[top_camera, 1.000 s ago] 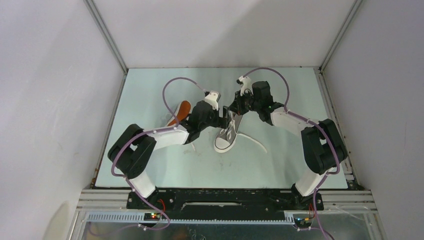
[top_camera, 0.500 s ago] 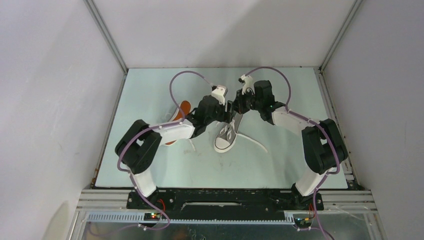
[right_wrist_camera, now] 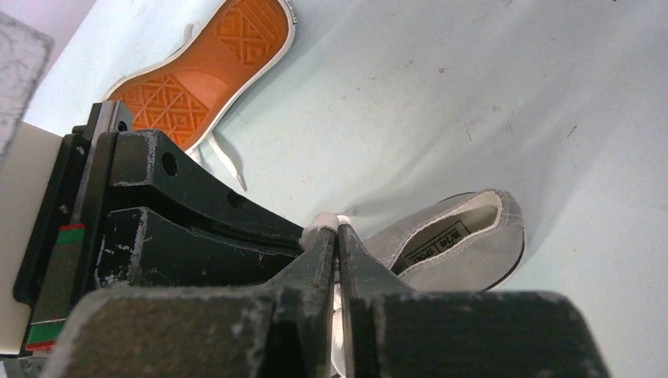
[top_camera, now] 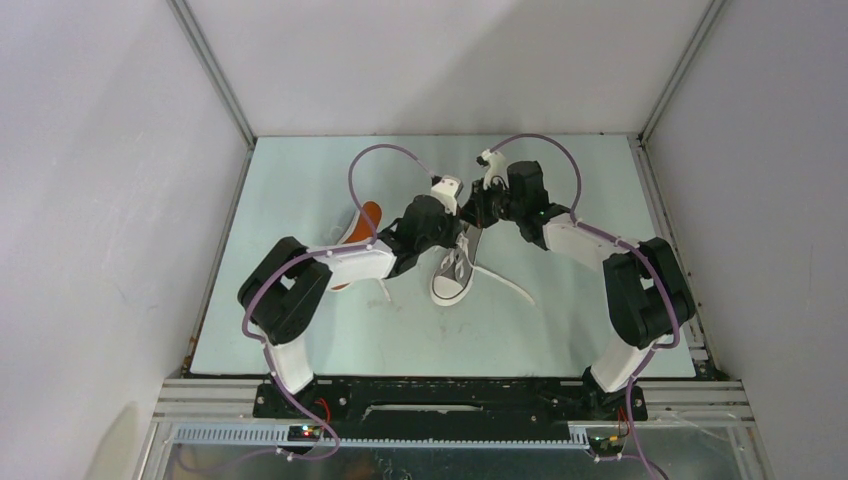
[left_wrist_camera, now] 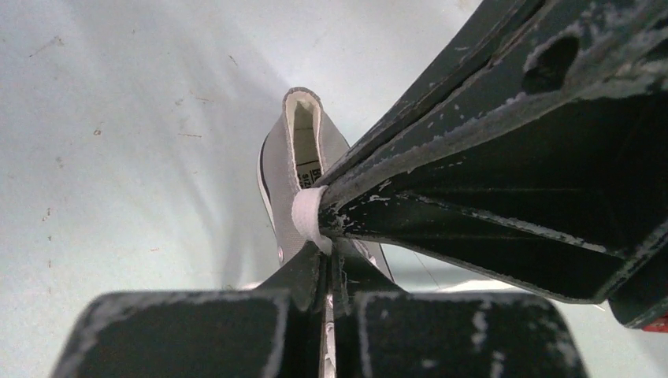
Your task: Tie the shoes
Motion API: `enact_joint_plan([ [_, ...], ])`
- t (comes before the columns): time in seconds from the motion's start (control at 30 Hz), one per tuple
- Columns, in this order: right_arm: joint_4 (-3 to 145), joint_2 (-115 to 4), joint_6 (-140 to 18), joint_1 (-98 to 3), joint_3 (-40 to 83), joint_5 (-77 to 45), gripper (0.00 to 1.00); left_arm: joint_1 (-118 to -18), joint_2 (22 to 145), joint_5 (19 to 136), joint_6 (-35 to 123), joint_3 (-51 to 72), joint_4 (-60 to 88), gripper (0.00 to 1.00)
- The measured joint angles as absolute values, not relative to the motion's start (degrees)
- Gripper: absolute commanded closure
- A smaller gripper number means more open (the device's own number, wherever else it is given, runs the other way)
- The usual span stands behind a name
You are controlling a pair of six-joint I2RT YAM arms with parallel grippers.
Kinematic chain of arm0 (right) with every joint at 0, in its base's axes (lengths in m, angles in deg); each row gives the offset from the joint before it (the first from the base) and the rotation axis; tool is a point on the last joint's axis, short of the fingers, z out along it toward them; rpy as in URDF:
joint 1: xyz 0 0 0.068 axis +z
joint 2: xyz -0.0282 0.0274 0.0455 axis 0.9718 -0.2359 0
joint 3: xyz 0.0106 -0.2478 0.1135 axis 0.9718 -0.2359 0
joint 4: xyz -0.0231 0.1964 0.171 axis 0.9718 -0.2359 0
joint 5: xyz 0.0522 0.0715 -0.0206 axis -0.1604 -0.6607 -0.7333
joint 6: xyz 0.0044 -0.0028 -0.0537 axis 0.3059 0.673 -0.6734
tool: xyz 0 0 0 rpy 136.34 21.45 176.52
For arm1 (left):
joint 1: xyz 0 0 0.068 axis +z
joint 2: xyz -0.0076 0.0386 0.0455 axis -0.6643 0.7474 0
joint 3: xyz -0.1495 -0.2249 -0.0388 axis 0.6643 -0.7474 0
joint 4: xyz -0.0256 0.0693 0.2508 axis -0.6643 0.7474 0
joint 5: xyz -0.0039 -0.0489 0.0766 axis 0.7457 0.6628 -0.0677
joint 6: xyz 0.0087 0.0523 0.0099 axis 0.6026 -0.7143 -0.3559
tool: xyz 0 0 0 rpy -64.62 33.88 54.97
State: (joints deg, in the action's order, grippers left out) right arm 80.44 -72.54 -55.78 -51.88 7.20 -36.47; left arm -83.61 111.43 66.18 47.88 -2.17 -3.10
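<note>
Top external view showed you one grey shoe [top_camera: 455, 270] standing upright near the middle of the table [top_camera: 300, 180], its white toe cap toward the arms' bases. The second shoe [top_camera: 362, 225] lay tipped over just to its left with the orange sole showing, partly under the left arm. The upright shoe's white lace [left_wrist_camera: 306, 220] was not yet knotted. One loose end [top_camera: 505, 285] trailed across the table to the right, and a short loop was lifted above the heel opening.

That loop is where you were working. The left gripper [left_wrist_camera: 329, 264] was clenched on the lace, with a white strip running down between its fingers. The right gripper [right_wrist_camera: 337, 236] was pinched on the same stretch, tip to tip with the left.

My read is that you were in the middle of forming or handing over a loop, so the tie was at an early stage. The next move probably calls for one gripper to let go and the other to draw the lace through, without dragging the light shoe along. The second shoe looked untouched.
</note>
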Motion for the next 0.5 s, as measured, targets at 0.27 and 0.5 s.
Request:
enact_joint_plan([
  [0.27, 80.2, -72.0, -51.9, -52.8, 6.7, -34.6, 0.57, -83.6, 111.4, 66.2, 47.9, -2.6, -3.2, 1.00],
  [0.5, 78.8, -61.9, -43.8, -53.0, -2.4, -27.7, 0.51, -83.3, 111.4, 66.8, 48.0, -3.8, -4.9, 1.00],
])
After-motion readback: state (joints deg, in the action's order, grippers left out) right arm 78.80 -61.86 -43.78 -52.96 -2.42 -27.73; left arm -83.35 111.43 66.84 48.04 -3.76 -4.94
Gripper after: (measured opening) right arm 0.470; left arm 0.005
